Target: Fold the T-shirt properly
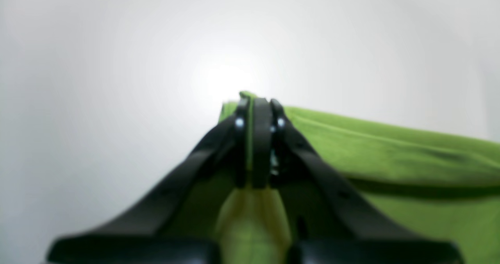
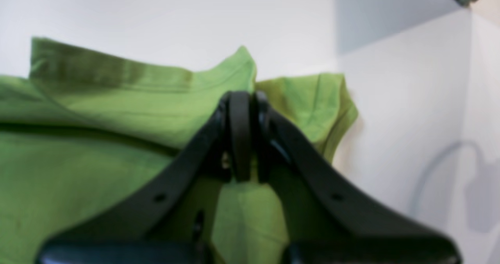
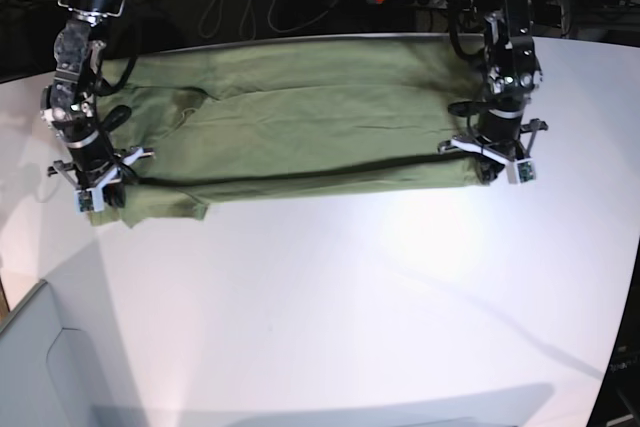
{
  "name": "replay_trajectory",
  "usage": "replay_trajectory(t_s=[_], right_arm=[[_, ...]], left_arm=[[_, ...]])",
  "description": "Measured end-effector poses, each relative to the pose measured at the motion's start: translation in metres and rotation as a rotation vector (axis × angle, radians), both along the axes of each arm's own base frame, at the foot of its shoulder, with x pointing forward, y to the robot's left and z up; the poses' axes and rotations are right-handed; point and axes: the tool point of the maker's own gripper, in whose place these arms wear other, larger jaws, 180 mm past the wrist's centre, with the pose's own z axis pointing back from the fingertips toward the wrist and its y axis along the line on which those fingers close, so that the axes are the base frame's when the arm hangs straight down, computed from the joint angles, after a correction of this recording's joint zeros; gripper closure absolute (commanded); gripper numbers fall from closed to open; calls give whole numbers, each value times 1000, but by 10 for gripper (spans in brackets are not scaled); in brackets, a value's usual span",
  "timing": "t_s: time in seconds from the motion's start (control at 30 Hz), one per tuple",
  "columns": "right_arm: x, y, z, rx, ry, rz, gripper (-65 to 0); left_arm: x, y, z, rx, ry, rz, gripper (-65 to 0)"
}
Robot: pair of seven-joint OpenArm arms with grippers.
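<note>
Base view high above the white counter (image 3: pixel 350 297), looking down on both arms, each wrist view close behind its own pincer, blurred, all three sharing the T-shirt (image 3: pixel 300 127).

One T-shirt (image 3: pixel 300 137) (olive green), one white table (image 3: pixel 400 297), two grippers: left gripper (image 3: pixel 490 169), right gripper (image 3: pixel 100 197).

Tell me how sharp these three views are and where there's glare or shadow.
Left wrist view: soft focus, with a bright glare patch on the table beyond the left gripper. Right wrist view: blurred too, right gripper on the T-shirt, grey shadows at right. Base view: sharpest, curved at the edges, glare below the shirt.
</note>
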Motion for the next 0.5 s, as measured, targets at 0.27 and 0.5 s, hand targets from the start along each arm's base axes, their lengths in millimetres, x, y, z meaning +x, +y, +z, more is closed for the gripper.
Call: replay_trajectory(t_s=[0.27,0.5], right_arm=[[-9,-7,3,-12,-13,-13,0],[-21,-2,19,-39,-63,17,0]], left_arm=[[-7,-1,3,4,-1,0,0],[-8,-2,4,0,-4,-1,0]])
